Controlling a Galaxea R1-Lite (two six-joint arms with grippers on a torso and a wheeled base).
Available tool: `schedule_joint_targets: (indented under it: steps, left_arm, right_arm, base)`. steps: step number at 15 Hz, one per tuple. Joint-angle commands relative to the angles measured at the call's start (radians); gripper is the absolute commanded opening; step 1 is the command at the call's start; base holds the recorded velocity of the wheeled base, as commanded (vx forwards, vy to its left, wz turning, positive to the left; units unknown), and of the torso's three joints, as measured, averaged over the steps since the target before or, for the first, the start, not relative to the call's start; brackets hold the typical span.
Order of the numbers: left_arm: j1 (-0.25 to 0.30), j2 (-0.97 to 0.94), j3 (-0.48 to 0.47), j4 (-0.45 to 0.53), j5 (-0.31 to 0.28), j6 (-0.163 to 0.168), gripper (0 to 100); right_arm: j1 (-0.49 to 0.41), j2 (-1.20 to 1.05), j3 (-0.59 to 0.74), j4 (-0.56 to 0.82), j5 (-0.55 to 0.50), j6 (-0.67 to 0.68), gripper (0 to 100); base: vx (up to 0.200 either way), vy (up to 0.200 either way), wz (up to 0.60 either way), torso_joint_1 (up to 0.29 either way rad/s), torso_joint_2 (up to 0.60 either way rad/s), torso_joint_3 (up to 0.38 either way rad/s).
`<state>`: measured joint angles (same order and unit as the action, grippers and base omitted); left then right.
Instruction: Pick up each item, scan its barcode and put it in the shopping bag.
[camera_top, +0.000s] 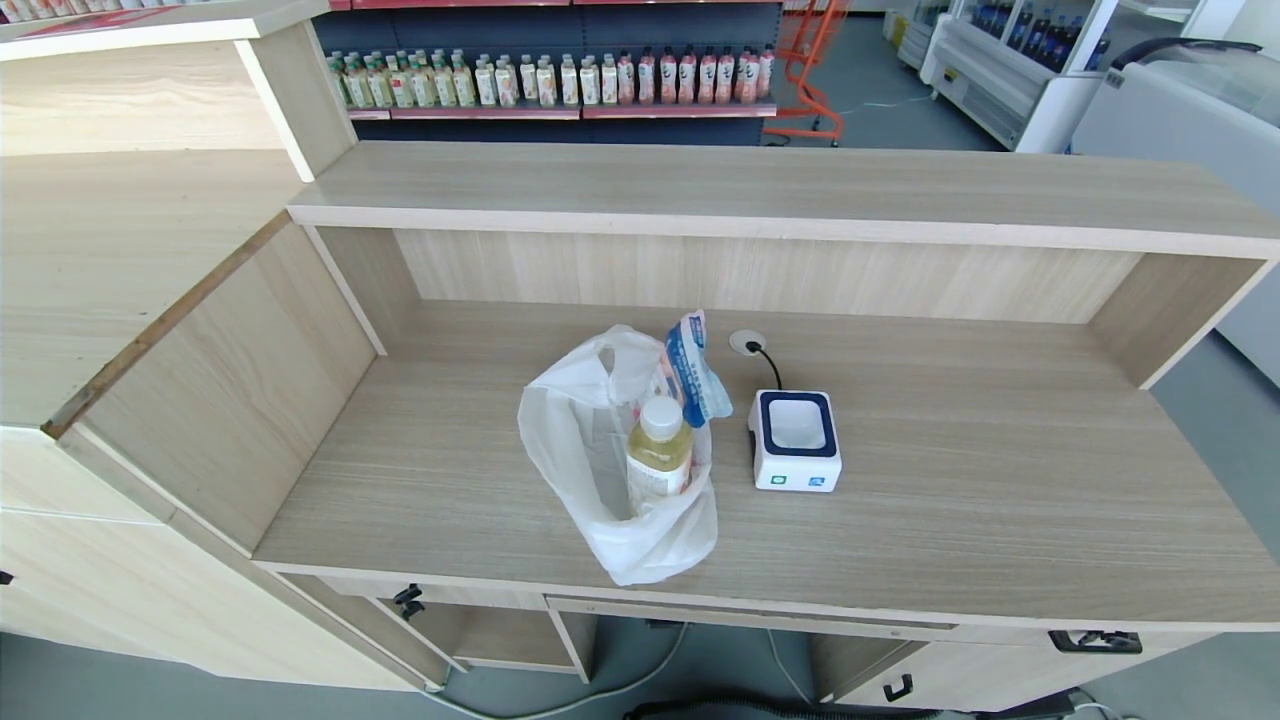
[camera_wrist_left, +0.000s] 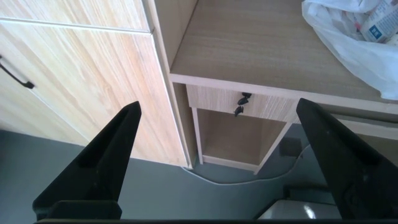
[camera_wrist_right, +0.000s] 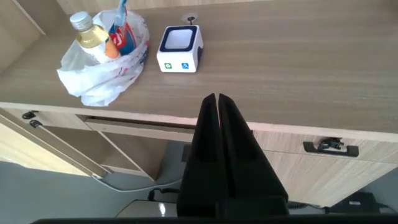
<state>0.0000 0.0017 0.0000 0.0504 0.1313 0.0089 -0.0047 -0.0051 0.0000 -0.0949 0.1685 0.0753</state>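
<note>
A white plastic shopping bag (camera_top: 600, 470) stands open on the wooden counter (camera_top: 1000, 480). Inside it a bottle of yellow drink (camera_top: 659, 450) stands upright with a white cap, and a blue and white packet (camera_top: 693, 368) sticks up behind it. Right of the bag sits the white barcode scanner (camera_top: 794, 439) with a dark blue frame. The bag (camera_wrist_right: 102, 65) and the scanner (camera_wrist_right: 179, 48) are also seen in the right wrist view. My left gripper (camera_wrist_left: 217, 165) hangs open above and in front of the counter's left end. My right gripper (camera_wrist_right: 217, 118) is shut, empty, before the counter's front edge.
A cable (camera_top: 768, 365) runs from the scanner to a hole in the counter. A raised shelf (camera_top: 780, 195) borders the back, side panels both ends. Drawers with keys (camera_wrist_left: 242, 104) and a handle (camera_wrist_right: 323, 146) lie under the front edge. Floor cables (camera_top: 560, 700) trail below.
</note>
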Motion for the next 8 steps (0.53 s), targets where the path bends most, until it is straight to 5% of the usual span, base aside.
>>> schedule_joint_targets:
  steps: [1, 4, 8]
  left_arm:
    - [0.000, 0.001, 0.000, 0.000, 0.001, -0.004, 100]
    - [0.000, 0.000, 0.000, 0.000, 0.001, 0.023, 100]
    - [0.000, 0.000, 0.000, 0.000, 0.001, 0.016, 100]
  right_arm:
    - [0.000, 0.005, 0.000, 0.000, 0.000, 0.000, 0]
    - [0.000, 0.005, 0.000, 0.000, 0.000, 0.000, 0]
    - [0.000, 0.005, 0.000, 0.000, 0.000, 0.000, 0]
  base:
    - [0.000, 0.000, 0.00, 0.000, 0.00, 0.000]
    - [0.000, -0.200, 0.00, 0.002, 0.00, 0.004]
    - [0.150, -0.150, 0.00, 0.003, 0.00, 0.001]
